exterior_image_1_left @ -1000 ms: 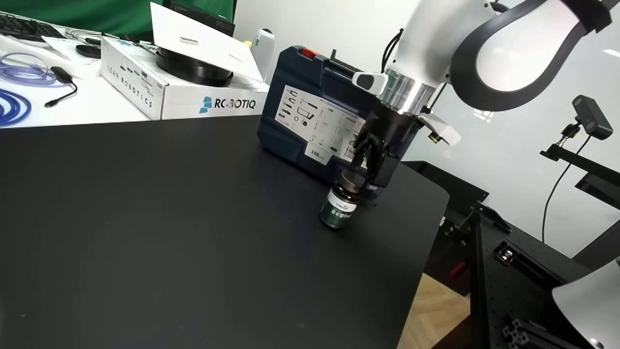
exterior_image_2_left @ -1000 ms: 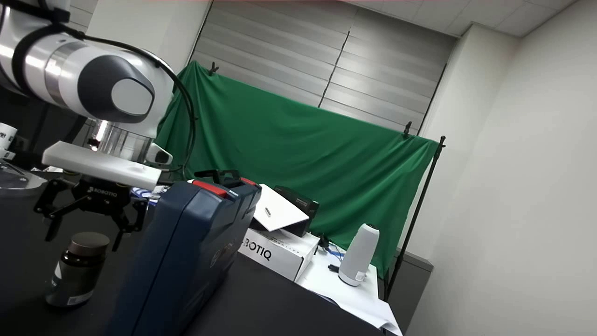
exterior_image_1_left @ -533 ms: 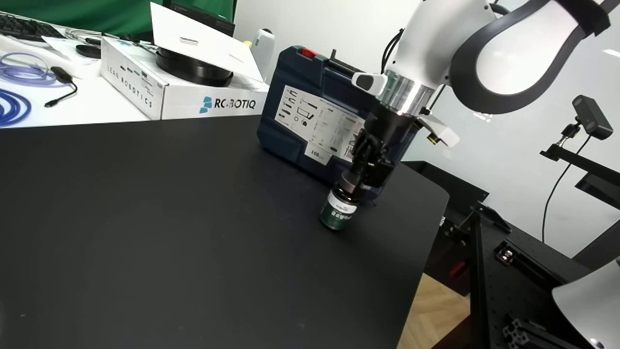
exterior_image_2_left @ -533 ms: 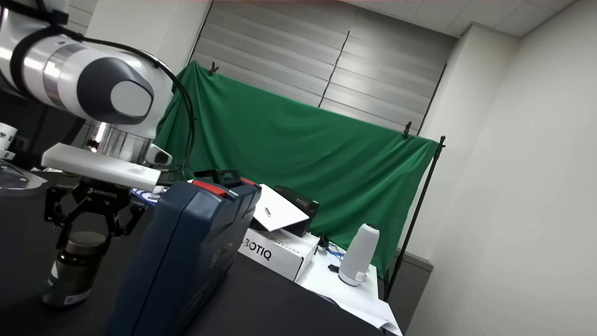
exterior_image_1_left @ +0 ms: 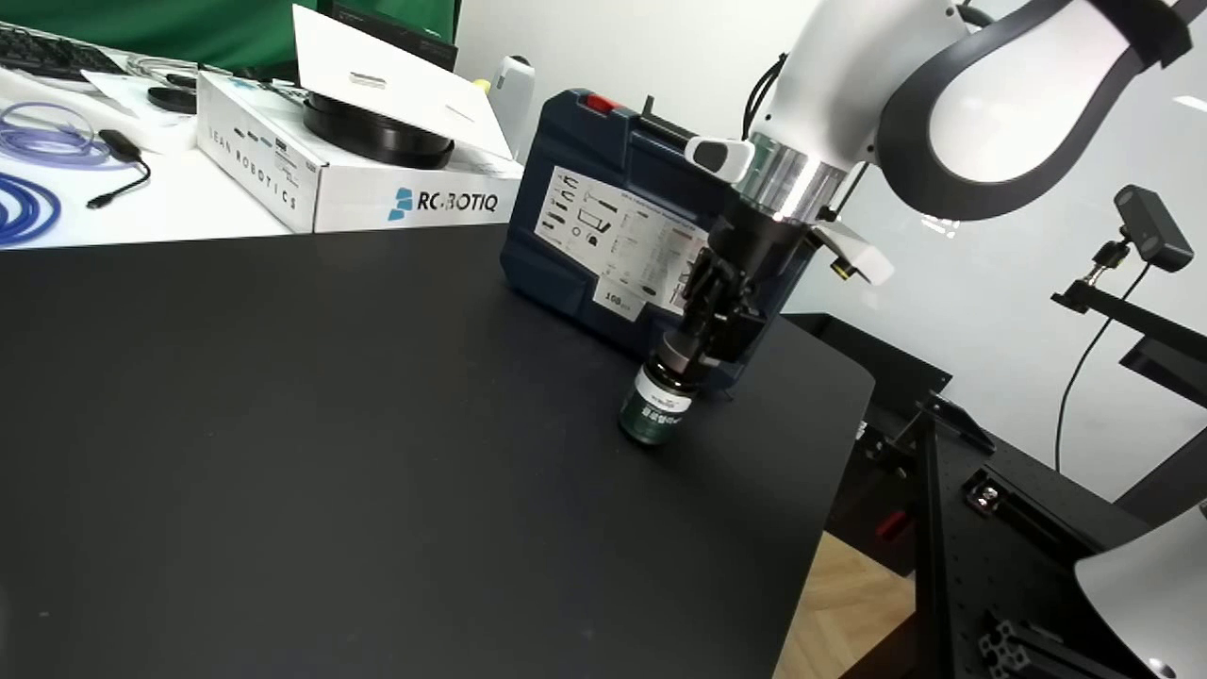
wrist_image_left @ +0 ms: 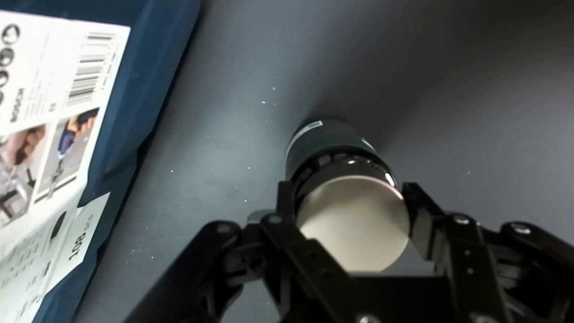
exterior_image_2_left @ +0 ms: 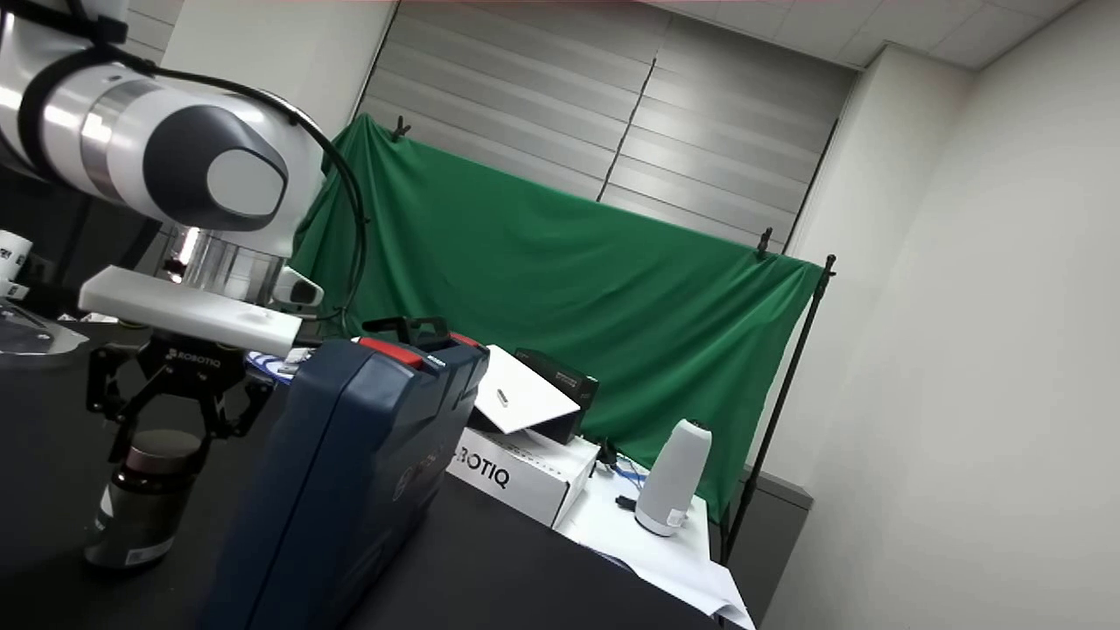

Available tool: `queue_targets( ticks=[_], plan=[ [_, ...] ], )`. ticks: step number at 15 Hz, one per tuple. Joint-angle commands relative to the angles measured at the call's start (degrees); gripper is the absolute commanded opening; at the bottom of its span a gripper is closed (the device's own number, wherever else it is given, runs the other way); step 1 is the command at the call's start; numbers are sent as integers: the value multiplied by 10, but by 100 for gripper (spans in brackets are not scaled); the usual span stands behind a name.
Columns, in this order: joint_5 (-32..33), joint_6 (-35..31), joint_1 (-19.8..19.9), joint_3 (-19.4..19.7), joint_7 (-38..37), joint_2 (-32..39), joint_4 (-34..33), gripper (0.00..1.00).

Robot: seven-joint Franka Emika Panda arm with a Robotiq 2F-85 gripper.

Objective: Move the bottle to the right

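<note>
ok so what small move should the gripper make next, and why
Probably a small lift straight up: the gripper holds the cap of the bottle from both sides, and the blue case stands close by, so rising a little before going sideways looks safer. Whether the bottle touches the table I can't tell.

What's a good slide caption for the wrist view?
Wrist view: claw closed on the dark bottle at its cap, white-labelled blue case at left of frame.
</note>
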State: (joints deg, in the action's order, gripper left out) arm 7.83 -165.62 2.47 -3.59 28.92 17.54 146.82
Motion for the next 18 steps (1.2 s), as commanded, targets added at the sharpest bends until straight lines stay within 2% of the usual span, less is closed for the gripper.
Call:
queue_targets(
  ticks=[1,10,17,18],
  plan=[
    [-5,10,13,-22,-11,-28,4,36],
    [3,29,-16,-32,-18,-120,1,36],
    [18,55,-39,-27,-16,-113,-70,36],
    [8,29,-35,-29,-2,-118,-40,36]
  ],
)
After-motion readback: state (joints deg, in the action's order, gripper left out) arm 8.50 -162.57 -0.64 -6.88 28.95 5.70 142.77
